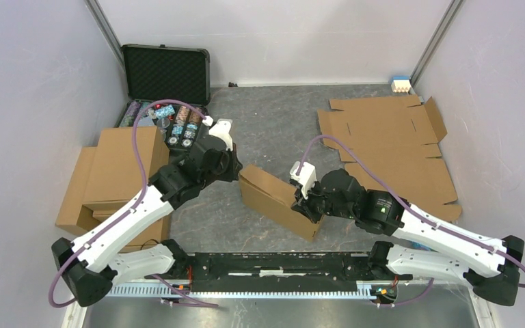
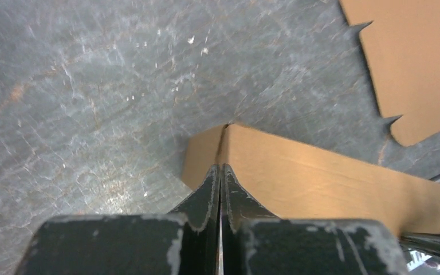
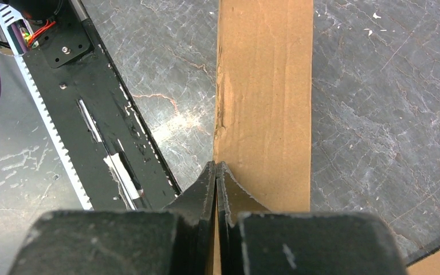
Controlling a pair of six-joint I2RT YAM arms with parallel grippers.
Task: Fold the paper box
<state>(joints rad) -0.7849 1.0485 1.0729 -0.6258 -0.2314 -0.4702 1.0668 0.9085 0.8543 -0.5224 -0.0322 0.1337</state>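
Observation:
The paper box [image 1: 273,198] is a folded brown cardboard box that stands tilted on the grey table's middle, between my two grippers. My left gripper [image 1: 238,172] is at its far left end. In the left wrist view the jaws [image 2: 222,168] are shut, with their tips against the box's corner [image 2: 321,177] and nothing seen between them. My right gripper [image 1: 307,207] is at the box's near right end. In the right wrist view it [image 3: 216,164] is shut on the long edge of the box [image 3: 269,86], with brown cardboard showing between the fingers.
A stack of folded brown boxes [image 1: 113,171] sits at the left. Flat cardboard blanks [image 1: 396,147] lie at the right, also seen in the left wrist view [image 2: 412,57]. An open black case [image 1: 167,72] with poker chips stands at the back left. A black rail [image 1: 280,263] runs along the near edge.

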